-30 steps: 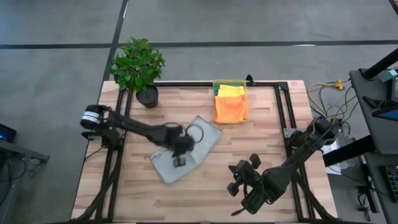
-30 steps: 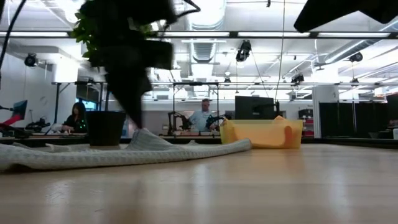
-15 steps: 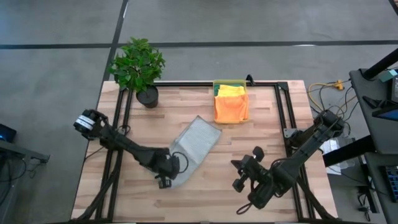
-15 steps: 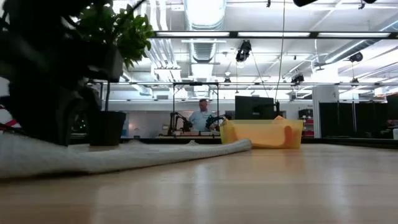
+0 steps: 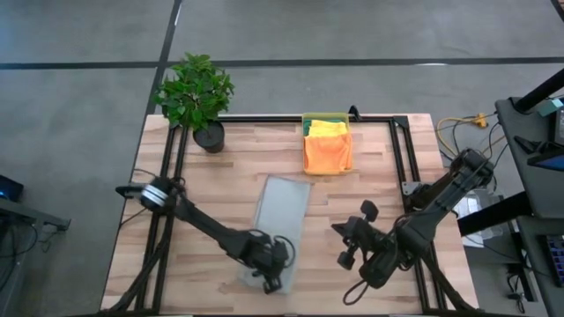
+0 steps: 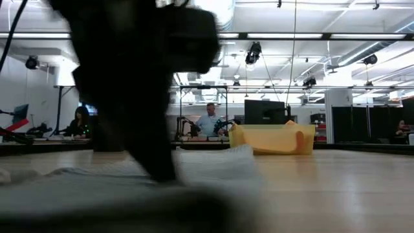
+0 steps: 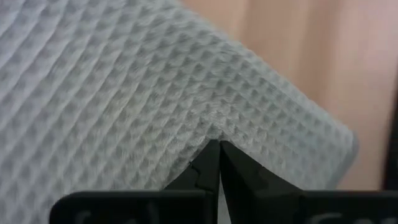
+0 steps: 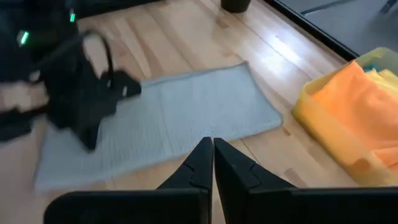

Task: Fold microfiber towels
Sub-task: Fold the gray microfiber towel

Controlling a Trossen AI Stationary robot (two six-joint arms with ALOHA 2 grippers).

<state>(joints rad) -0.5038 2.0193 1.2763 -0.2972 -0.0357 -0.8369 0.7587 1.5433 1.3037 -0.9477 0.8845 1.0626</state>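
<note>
A light grey waffle-weave towel (image 5: 284, 207) lies flat on the table as a long strip running from near the yellow bin (image 5: 305, 132) toward the near edge. My left gripper (image 5: 270, 269) is shut and pressing on the towel's near end, and also shows in the right wrist view (image 8: 87, 134). My right gripper (image 5: 346, 247) is shut and empty, above the bare table to the right of the towel (image 8: 186, 118). Orange (image 5: 328, 154), yellow (image 5: 328, 129) and teal (image 5: 307, 129) towels lie in the bin. My left gripper presses on the grey towel with its two shut fingertips near the towel's near end (image 7: 210, 127). The fingers come from above, pointing down. The cloth lies flat at the tips. The rest of the towel lies on the table.
A potted plant (image 5: 196, 92) stands at the table's far left corner. The yellow bin (image 8: 311, 106) stands at the far edge near the middle. Black frame rails run along the table's left and right sides. People sit at desks in the room beyond the table.
My left gripper has gone toward the table's near edge and then rightward, dragging the grey towel's near end. The towel has swung from a slant to lie nearly straight from far to near and has drawn out flatter; its far end has stayed by the bin. My right gripper has shifted slightly toward the far edge.
</note>
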